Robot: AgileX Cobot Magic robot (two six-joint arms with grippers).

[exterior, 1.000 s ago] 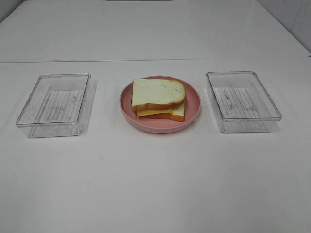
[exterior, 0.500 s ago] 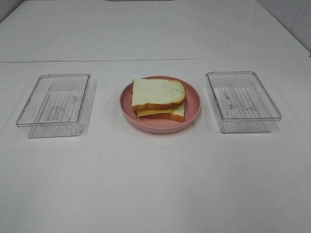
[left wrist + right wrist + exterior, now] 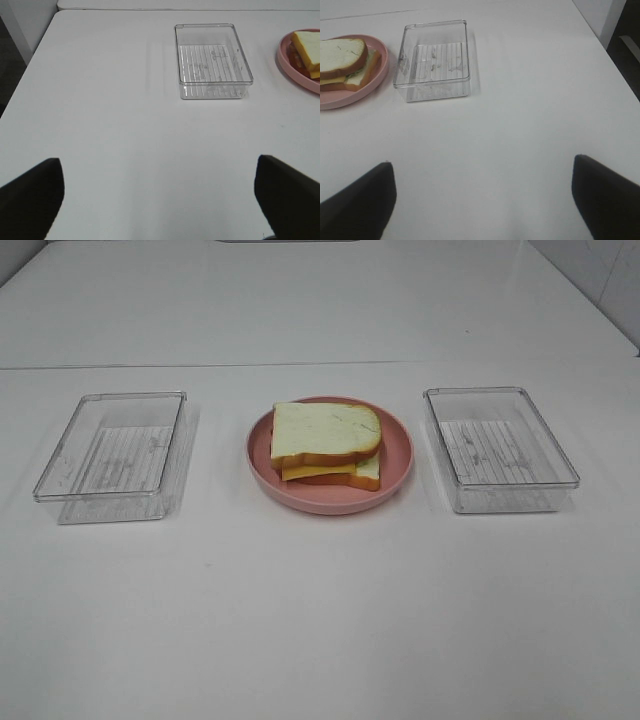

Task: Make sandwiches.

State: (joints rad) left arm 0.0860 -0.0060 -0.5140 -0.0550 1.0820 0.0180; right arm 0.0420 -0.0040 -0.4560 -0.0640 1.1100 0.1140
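The sandwich (image 3: 325,440) is a stack of white bread slices with orange-brown crust, with yellow cheese showing between them. It sits on the pink plate (image 3: 400,455) at the table's middle. Neither arm shows in the exterior high view. My left gripper (image 3: 160,200) is open and empty, high over bare table, with the sandwich (image 3: 307,47) far off at the frame's edge. My right gripper (image 3: 482,200) is open and empty, with the sandwich (image 3: 342,57) far from it. Only the dark fingertips (image 3: 30,192) (image 3: 607,192) show in each wrist view.
An empty clear plastic tray (image 3: 110,455) stands left of the plate and another (image 3: 500,450) right of it. Each also shows in a wrist view: the left tray (image 3: 212,62), the right tray (image 3: 435,57). The white table's edges lie beyond the trays.
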